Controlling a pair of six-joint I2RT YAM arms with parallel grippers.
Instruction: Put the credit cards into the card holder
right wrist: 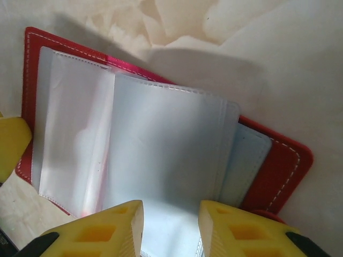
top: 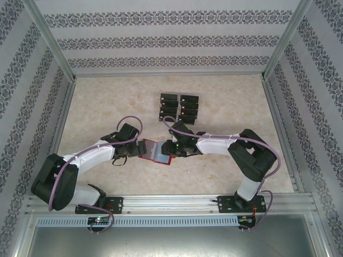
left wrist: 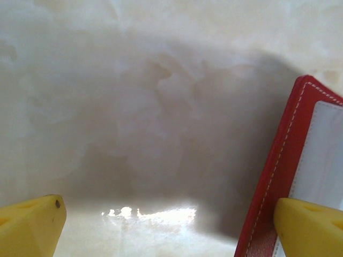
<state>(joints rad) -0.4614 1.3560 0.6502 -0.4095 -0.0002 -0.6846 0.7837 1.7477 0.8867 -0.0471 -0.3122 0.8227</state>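
Card holder (right wrist: 278, 171): open flat beneath right gripper (right wrist: 170, 214).
Right gripper: narrow gap, over a clear sleeve (right wrist: 166, 150).
Left gripper (left wrist: 169, 214): wide, fingertip (left wrist: 305, 225) at holder's edge.

White-black arms (top: 94, 154), purple cables (top: 130, 118) — yellow fingers (right wrist: 96, 233).

credit cards (top: 169, 107): 8, two columns of four | card holder (top: 153, 151): 1 | robot arms (top: 214, 143): 2
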